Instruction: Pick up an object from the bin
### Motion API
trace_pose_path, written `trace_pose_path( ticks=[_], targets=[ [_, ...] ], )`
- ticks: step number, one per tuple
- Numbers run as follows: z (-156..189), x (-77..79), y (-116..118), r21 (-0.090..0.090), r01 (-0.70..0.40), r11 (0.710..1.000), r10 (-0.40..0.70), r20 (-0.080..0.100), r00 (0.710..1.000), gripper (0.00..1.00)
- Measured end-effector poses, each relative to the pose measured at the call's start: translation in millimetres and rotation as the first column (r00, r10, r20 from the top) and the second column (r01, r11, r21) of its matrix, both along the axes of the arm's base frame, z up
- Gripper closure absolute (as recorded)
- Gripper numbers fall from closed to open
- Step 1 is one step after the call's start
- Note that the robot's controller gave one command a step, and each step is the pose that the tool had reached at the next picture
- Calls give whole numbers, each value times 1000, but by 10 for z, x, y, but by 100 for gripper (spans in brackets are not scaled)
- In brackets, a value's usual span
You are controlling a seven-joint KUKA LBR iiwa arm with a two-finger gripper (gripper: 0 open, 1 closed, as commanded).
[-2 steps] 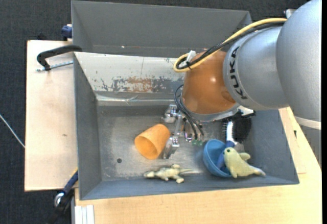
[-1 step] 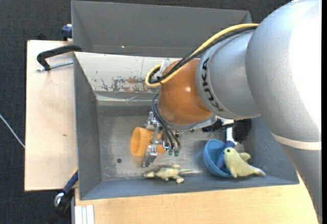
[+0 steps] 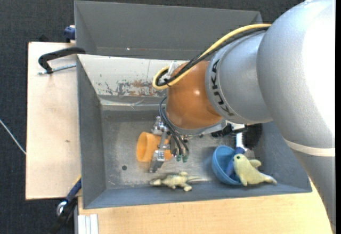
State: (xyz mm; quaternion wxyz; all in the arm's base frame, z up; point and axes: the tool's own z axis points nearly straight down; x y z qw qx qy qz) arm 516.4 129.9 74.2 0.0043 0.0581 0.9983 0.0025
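Orange plastic cup (image 3: 144, 146) lies on its side on the bin (image 3: 88, 142) floor, left of centre, mouth turned toward the left wall. Claw (image 3: 169, 160) is low over the floor, right against the cup's right-hand end; they look to be touching. A small orange patch shows among the claw's metal parts, possibly the cup's edge, but the view is too crowded there to be sure. Can't tell whether the claw is apart, together or clamped on anything.

Just below claw, along the near wall: pale yellow toy lizard (image 3: 173, 180), lying flat, apart from the cup.

Right of claw, near corner: blue bowl (image 3: 220, 163), tilted, with a pale yellow toy seal (image 3: 249, 171) lying across its rim. Small black object (image 3: 254, 134) behind the bowl; kind not clear.

Above claw: rounded orange cover (image 3: 189, 101) on the wrist, yellow cable (image 3: 234, 35) looping over it. Grey arm (image 3: 298, 62) comes in from the right. Lettering (image 3: 215, 82) on the arm's ring, partly turned away, reads "UKA".
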Motion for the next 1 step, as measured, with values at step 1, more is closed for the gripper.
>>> trace_pose_path(
  ticks=[1],
  targets=[
    [1427, 103, -378, -5, -156, 988, 156, 5, 988, 100]
  ],
)
